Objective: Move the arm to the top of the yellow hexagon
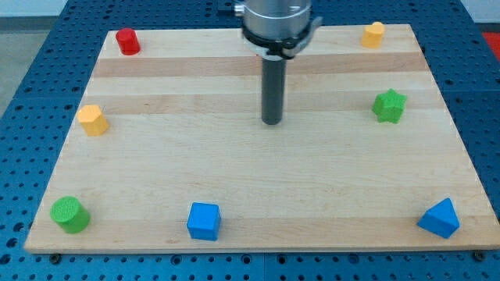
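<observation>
The yellow hexagon [93,120] sits near the left edge of the wooden board [258,187], about mid height. My tip [271,122] stands near the board's middle, far to the right of the yellow hexagon and at about the same height in the view. It touches no block. A second yellow block [373,34], of unclear shape, sits at the top right.
A red cylinder [127,41] is at the top left. A green star [388,106] is at the right. A green cylinder [69,214] is at the bottom left, a blue cube [204,221] at the bottom centre, a blue block [440,218] at the bottom right.
</observation>
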`<state>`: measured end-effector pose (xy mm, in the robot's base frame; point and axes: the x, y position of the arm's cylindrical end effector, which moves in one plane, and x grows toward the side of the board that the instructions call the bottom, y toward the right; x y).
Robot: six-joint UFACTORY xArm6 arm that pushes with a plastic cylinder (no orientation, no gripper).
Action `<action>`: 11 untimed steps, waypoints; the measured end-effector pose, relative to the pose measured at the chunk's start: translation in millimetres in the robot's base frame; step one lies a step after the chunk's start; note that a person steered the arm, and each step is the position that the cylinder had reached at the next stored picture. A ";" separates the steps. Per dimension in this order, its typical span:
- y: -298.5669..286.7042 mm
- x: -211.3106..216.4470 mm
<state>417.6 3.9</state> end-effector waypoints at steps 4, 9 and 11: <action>-74.5 -11.0; -180.1 -53.2; -207.1 -53.2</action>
